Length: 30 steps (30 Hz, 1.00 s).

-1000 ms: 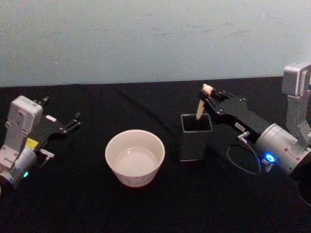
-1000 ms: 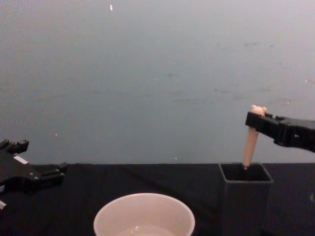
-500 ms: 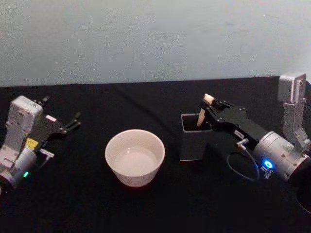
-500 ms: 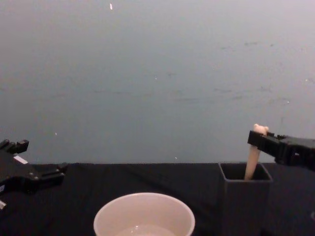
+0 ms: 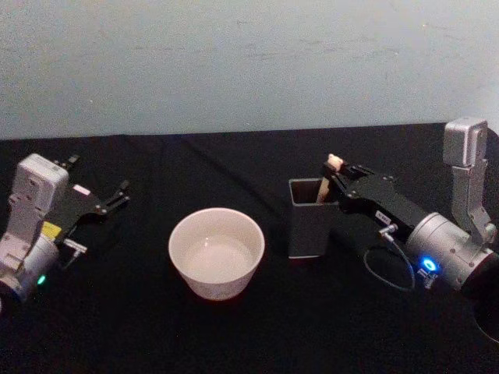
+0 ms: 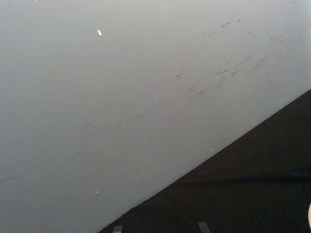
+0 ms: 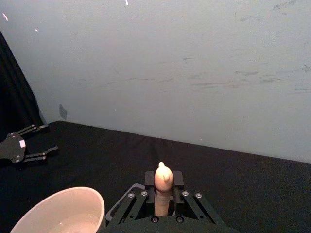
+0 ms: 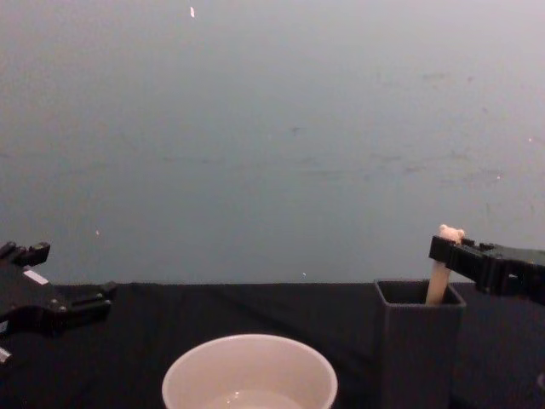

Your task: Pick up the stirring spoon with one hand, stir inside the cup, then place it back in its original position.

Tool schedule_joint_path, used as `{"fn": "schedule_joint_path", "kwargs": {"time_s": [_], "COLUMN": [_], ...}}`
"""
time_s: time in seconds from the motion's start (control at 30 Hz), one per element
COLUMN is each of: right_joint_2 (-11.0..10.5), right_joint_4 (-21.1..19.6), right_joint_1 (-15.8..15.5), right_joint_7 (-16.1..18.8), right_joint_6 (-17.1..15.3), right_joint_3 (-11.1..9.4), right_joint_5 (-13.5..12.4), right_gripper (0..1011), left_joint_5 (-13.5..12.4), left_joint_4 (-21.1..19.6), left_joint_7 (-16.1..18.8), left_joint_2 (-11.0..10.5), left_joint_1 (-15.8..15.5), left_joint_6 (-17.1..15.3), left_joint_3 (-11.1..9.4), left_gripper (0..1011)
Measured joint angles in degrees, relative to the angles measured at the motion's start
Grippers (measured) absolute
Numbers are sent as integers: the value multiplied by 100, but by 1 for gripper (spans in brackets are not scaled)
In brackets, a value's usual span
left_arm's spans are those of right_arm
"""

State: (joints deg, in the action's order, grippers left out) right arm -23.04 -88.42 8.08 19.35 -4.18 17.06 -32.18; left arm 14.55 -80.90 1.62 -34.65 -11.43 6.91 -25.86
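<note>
The stirring spoon [image 5: 327,184] stands in the dark grey square holder [image 5: 310,227], the original position. Only its beige handle and bear head [image 8: 450,233] rise above the rim. My right gripper [image 5: 336,174] is shut on the handle just under the bear head, reaching in from the right; the right wrist view shows the handle [image 7: 163,191] pinched between the fingers. The cream-white cup [image 5: 217,251] sits left of the holder [image 8: 417,345] and apart from it, with some liquid inside. My left gripper [image 5: 117,195] rests open at the far left.
Everything stands on a black cloth [image 5: 234,327] with a pale wall [image 5: 234,62] behind it. A dark cable loop [image 5: 390,269] hangs beside the right wrist. Bare cloth lies between the left gripper and the cup [image 8: 249,375].
My right gripper has come down with the spoon, sinking more of the handle into the holder. The left arm and the cup have not moved.
</note>
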Motion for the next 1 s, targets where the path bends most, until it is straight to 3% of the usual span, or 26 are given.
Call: {"fn": "schedule_joint_path", "kwargs": {"time_s": [0.7, 0.83, 0.97, 1.0], "right_joint_2": [-3, -3, -3, -3], "right_joint_4": [3, 2, -1, -1], "right_joint_1": [1, 0, 1, 1], "right_joint_7": [2, 3, 3, 3], "right_joint_6": [-13, -12, -11, -11], "right_joint_3": [-1, -1, -1, -1], "right_joint_5": [6, 5, 4, 4], "right_gripper": [215, 278, 443, 443], "left_joint_5": [0, 0, 0, 0], "left_joint_4": [0, 0, 0, 0], "left_joint_7": [0, 0, 0, 0], "left_joint_2": [0, 0, 0, 0], "left_joint_1": [0, 0, 0, 0], "left_joint_6": [0, 0, 0, 0], "left_joint_3": [0, 0, 0, 0], "left_gripper": [1001, 1001, 1001, 1001]}}
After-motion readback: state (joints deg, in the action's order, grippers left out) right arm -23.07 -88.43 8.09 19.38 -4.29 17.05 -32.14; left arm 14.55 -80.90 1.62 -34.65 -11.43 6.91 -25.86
